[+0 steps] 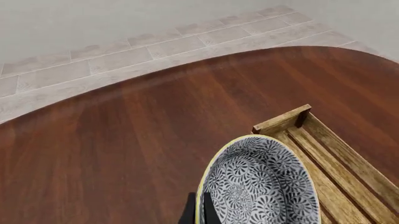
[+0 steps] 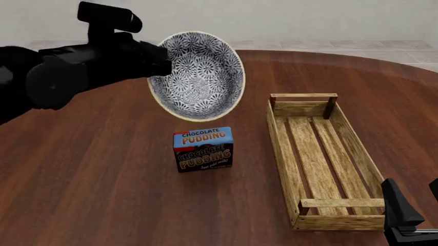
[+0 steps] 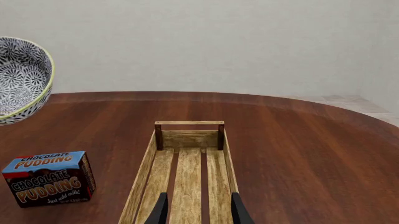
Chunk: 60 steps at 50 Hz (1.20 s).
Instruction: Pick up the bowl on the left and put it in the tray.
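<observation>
Left gripper (image 2: 159, 60) is clamping the bowl (image 2: 198, 76) rim aloft, its fingertips hiding behind it; right gripper (image 3: 196, 210), jaws apart, is hanging over the tray (image 2: 282, 148), half cropped.

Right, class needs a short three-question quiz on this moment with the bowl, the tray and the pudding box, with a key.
1. True or false: the bowl rests inside the tray.
2. Which gripper holds the bowl: A left, B right?
3. What stands on the table between the lifted bowl and the camera in the front view?

Key:
1. False; it is held tilted above the table.
2. A, the left gripper.
3. The pudding box.
</observation>
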Motion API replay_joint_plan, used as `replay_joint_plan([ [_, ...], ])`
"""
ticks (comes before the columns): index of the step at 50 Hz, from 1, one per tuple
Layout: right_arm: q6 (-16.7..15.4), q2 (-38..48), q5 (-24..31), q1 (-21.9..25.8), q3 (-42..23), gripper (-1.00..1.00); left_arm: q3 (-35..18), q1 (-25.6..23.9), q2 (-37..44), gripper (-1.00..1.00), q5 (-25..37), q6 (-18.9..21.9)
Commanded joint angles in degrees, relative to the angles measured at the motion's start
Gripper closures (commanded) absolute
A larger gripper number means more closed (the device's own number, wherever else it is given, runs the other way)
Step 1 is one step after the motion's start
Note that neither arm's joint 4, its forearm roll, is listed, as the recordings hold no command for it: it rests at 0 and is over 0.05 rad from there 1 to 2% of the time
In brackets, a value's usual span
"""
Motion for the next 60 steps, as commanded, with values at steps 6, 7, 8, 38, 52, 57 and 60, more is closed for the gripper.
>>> replay_joint_plan([
  [6,-0.01,0.00,0.00,0.01,0.00,-1.00,-0.66,-3.00,1.04,1.00,-1.12,-2.46],
  [7,0.00,0.01,0.00,0.00,0.00,-1.00,-0.65,-3.14,1.06,1.00,-1.14,-2.44],
  [8,0.01,0.00,0.00,-0.01,0.00,-1.00,-0.54,-3.36,0.96,1.00,-1.22,-2.50],
  [38,-0.01,0.00,0.00,0.00,0.00,-1.00,-1.07,-9.22,-2.50,1.00,0.31,-3.03],
  [52,0.01,-0.02,0.00,-0.01,0.00,-1.00,-2.26,-11.54,-1.22,1.00,0.69,-2.11],
  [57,0.00,0.00,0.00,0.00,0.00,-1.00,-3.23,-12.51,-1.15,1.00,1.42,-1.65],
  [60,-0.01,0.00,0.00,0.01,0.00,-1.00,-3.42,-13.13,-1.00,1.00,1.47,-1.45],
])
